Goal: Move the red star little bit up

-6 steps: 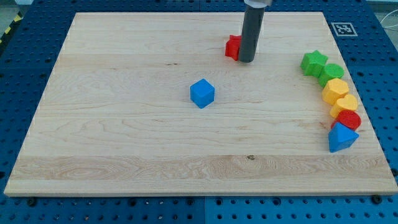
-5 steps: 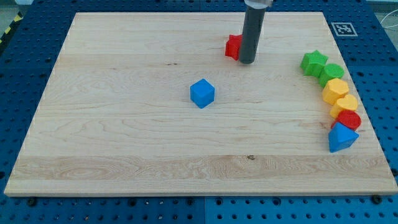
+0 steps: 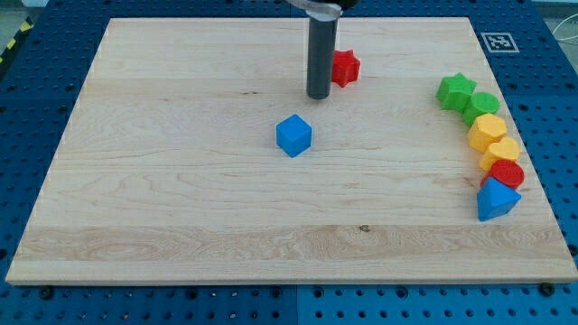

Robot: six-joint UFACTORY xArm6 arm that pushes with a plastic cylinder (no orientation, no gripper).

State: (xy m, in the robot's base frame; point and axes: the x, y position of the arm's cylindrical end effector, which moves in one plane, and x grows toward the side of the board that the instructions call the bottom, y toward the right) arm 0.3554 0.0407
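The red star [image 3: 344, 68] lies on the wooden board [image 3: 181, 181] near the view's top, right of centre. My dark rod comes down from the top edge, and my tip [image 3: 317, 95] rests on the board just left of and slightly below the red star, close to it or touching its left side. The rod hides the star's left edge. The blue cube [image 3: 293, 135] sits below and left of my tip, apart from it.
A curved row of blocks lies along the board's right side: a green star [image 3: 455, 91], a green block [image 3: 481, 106], two yellow blocks [image 3: 489, 131] [image 3: 501, 152], a red cylinder [image 3: 508, 174] and a blue block [image 3: 496, 199]. A marker tag [image 3: 498, 41] sits at the top right corner.
My rod has moved from the red star's right side to its left side. The red star sits about where it was, perhaps a few pixels to the right.
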